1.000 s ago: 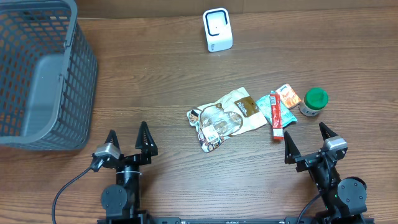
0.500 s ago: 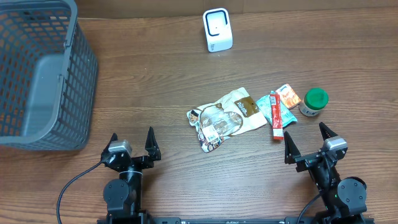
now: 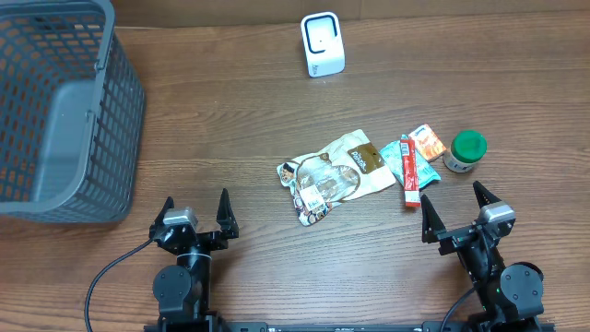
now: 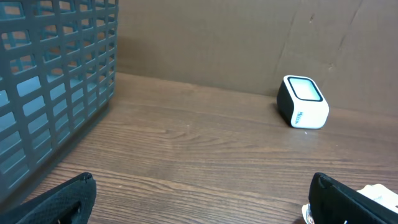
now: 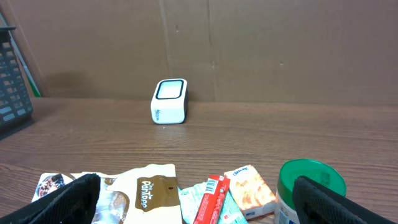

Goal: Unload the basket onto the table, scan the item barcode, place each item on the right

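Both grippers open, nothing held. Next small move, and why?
Probably advance the right gripper toward the red packet: it lies closest ahead of that open, empty gripper, while the scanner stands at the far edge with nothing before it.

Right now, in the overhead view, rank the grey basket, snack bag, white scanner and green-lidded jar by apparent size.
Largest to smallest:
1. grey basket
2. snack bag
3. white scanner
4. green-lidded jar
Scanner and jar look close; that last pair is unsure.
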